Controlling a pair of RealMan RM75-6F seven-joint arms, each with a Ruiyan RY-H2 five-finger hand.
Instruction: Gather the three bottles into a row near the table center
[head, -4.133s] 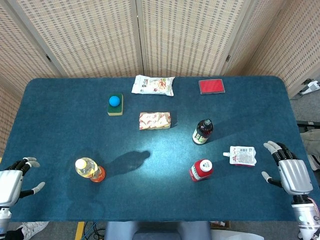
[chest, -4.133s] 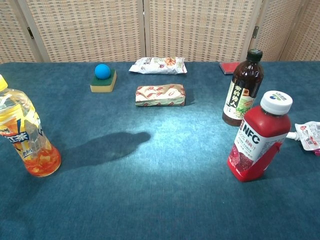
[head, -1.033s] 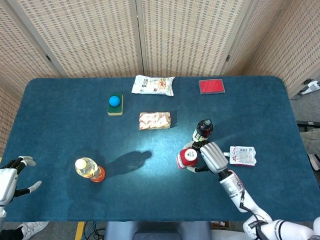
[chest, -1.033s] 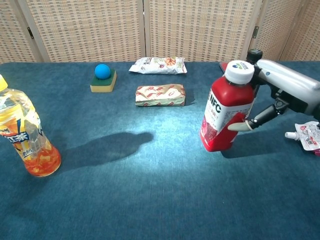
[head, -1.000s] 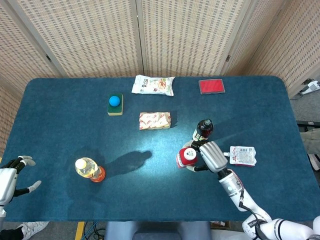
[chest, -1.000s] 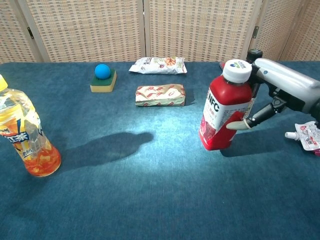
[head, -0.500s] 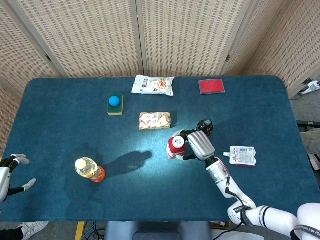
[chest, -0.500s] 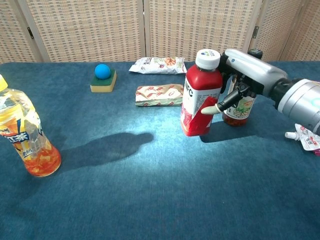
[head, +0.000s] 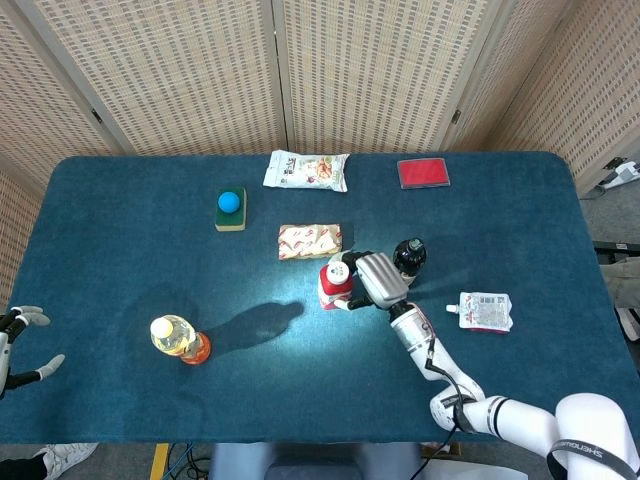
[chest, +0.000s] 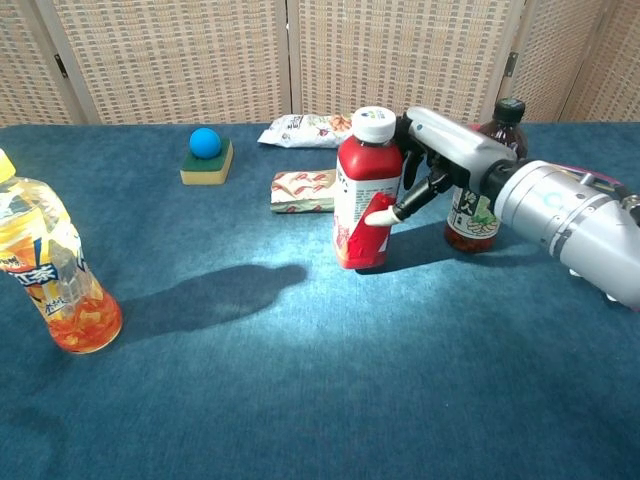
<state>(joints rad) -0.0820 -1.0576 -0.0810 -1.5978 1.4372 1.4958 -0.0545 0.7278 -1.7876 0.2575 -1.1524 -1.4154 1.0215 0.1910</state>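
we look down on the table (head: 120, 230), covered in dark blue cloth, with a screen (head: 300, 70) of woven panels behind its far edge. our right arm (chest: 570, 215) reaches in from the near right edge toward the middle, and our right hand (head: 374, 278) is clamped on the red bottle (chest: 366, 190), thumb across its front and fingers (chest: 436, 170) around its far side. that bottle stands upright near the table's middle, just in front of the wrapped snack bar (head: 310, 241) (whether its base touches the cloth we cannot tell). the dark bottle (head: 408, 256) stands upright just right of the hand, close behind the wrist in the chest view. the orange bottle (head: 178, 339) stands well apart, toward the near left edge, upright with a yellow cap. our left hand (head: 14, 345) shows only at the left border of the head view, off the table's near left corner, fingers apart and holding nothing.

along the far edge lie a white snack bag (head: 306, 170) near the middle and a flat red box (head: 423, 173) to its right. a sponge (head: 230, 218) lies left of the middle toward the far edge, with a blue ball (head: 230, 201) resting on top of it. a small white pouch (head: 486, 311) lies toward the near right edge, apart from the bottles.
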